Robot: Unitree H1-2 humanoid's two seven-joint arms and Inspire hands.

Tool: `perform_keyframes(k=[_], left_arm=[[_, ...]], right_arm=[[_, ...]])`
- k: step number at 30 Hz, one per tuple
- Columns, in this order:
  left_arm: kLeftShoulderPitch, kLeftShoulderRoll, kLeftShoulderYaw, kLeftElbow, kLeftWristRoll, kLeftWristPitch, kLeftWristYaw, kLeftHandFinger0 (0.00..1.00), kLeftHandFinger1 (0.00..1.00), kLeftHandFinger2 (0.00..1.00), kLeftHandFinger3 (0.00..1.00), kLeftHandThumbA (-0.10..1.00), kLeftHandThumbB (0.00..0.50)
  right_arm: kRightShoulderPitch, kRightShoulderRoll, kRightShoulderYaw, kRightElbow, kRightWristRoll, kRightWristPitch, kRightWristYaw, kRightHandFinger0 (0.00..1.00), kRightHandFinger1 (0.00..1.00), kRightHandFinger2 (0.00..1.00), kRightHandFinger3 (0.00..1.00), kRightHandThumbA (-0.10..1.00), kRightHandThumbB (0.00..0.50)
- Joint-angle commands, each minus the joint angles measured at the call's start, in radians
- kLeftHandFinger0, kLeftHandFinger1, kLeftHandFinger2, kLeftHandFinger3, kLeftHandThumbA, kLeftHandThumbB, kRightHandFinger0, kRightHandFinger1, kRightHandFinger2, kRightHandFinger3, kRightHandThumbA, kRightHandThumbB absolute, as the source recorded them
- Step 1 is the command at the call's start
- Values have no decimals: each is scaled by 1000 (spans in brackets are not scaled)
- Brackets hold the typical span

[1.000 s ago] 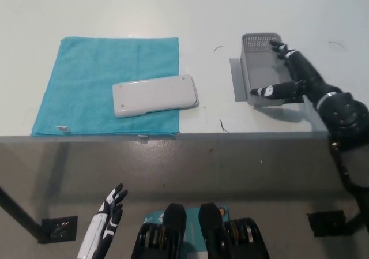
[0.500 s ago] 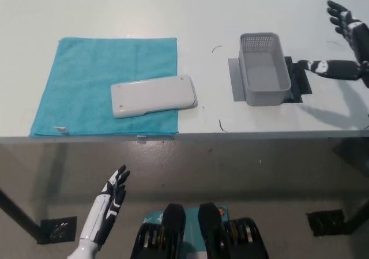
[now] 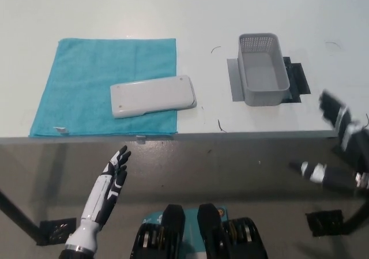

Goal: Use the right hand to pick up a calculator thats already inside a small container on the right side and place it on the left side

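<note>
The grey calculator [image 3: 153,96] lies face down on the teal cloth [image 3: 92,80] on the left of the table, its right end reaching just past the cloth's edge. The small grey perforated container [image 3: 263,70] stands on the right with nothing in it. My black right hand [image 3: 340,149] hangs open at the lower right, off the table's front edge and well away from the container, blurred by motion. My white left hand [image 3: 106,192] rests open below the front edge at lower left, fingers spread.
Dark tape patches [image 3: 297,80] flank the container. The table's front edge [image 3: 230,135] runs across the middle of the view, with grey floor below it. Small dark marks dot the white tabletop [image 3: 207,17].
My right hand pulled away from the container, swung out to the right and drew back over the table's front edge. My left hand rose a little. Calculator and container stayed put.
</note>
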Motion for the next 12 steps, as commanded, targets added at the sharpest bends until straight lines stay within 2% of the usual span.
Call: perform_keyframes(k=[1, 4, 8, 9, 10, 11, 12], left_arm=[[-75, 20, 36, -15, -73, -64, -2, 1000, 1000, 1000, 1000, 1000, 23], [-66, 15, 34, -23, -79, -63, -4, 1000, 1000, 1000, 1000, 1000, 33], [-46, 13, 27, -32, -81, -64, -4, 1000, 1000, 1000, 1000, 1000, 30], [-44, 12, 27, -33, -87, -64, -8, 1000, 1000, 1000, 1000, 1000, 30], [-20, 8, 20, -44, -85, -64, -11, 1000, 1000, 1000, 1000, 1000, 36], [-4, 6, 17, -54, -81, -64, -12, 1000, 1000, 1000, 1000, 1000, 37], [-5, 8, 18, -55, -80, -64, -9, 1000, 1000, 1000, 1000, 1000, 37]], right_arm=[[45, 111, 18, 16, 69, -425, -29, 1000, 1000, 1000, 1000, 1000, 173], [19, 129, 22, 100, 40, -398, -33, 1000, 1000, 1000, 1000, 1000, 161], [-16, 155, 22, 223, 48, -367, -22, 1000, 1000, 1000, 1000, 1000, 69], [-22, 158, 20, 243, 44, -371, -20, 1000, 1000, 1000, 1000, 1000, 65], [-8, 159, 22, 263, 37, -356, -18, 1000, 1000, 1000, 1000, 1000, 85], [-4, 159, 24, 286, 43, -338, -7, 1000, 1000, 1000, 1000, 1000, 62], [-15, 156, 25, 305, 45, -339, 1, 1000, 1000, 1000, 1000, 1000, 65]])
